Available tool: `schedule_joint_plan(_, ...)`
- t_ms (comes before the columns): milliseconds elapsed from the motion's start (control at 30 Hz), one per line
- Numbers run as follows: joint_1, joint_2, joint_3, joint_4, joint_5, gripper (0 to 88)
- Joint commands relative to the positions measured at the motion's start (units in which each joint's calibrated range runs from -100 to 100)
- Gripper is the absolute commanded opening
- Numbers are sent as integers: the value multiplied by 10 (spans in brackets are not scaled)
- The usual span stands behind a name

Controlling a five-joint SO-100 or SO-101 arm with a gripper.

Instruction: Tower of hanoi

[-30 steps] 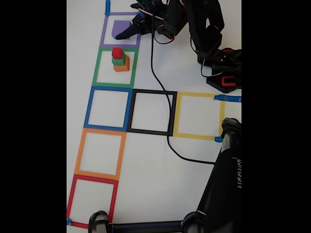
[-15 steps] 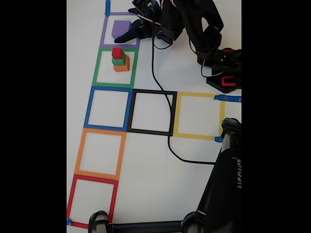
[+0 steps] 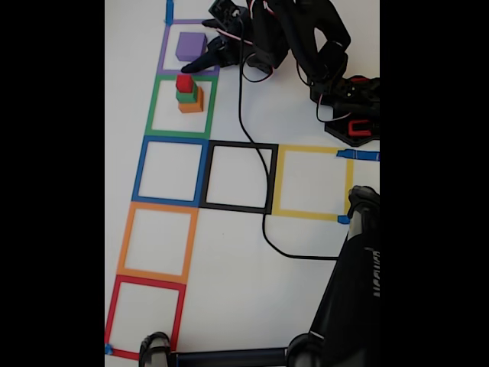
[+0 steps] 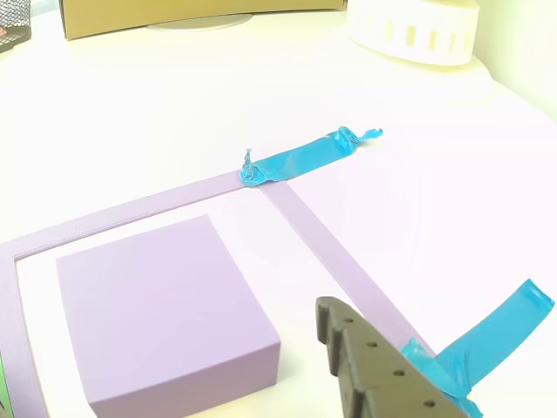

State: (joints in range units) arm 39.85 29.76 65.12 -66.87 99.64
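At the far left of the fixed view, purple cube sits alone inside the purple tape square, flat and untilted. Gripper hangs just near-right of it, black fingertip pointing left over the near edge of that square, close to the cube's near-right corner but apart from it. Jaws are open: the two fingers show apart here; nothing is held.

Other view: purple cube fills lower left, one toothed finger low at right, a strip of bare table between them. Cube lies to the left of the finger; its faces run roughly along the tape lines, no long axis to speak of.

Next square nearer, green tape: orange cube at bottom, green cube on it, red cube on top, stack standing near the square's far-right corner.

Judgement: the coming move turns on shifting slightly nearer and down to straddle red. Room is tight on the near side, where the stack stands just beside the fingertip; a low sweep could clip red. Blue, black, yellow squares lie open. Cable trails down right of the stack
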Motion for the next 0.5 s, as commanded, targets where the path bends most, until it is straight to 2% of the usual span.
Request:
schedule_joint_plan(0, -11, -2, -15, -11, 4, 468)
schedule_joint_plan(467, -22, 3, -20, 5, 4, 416)
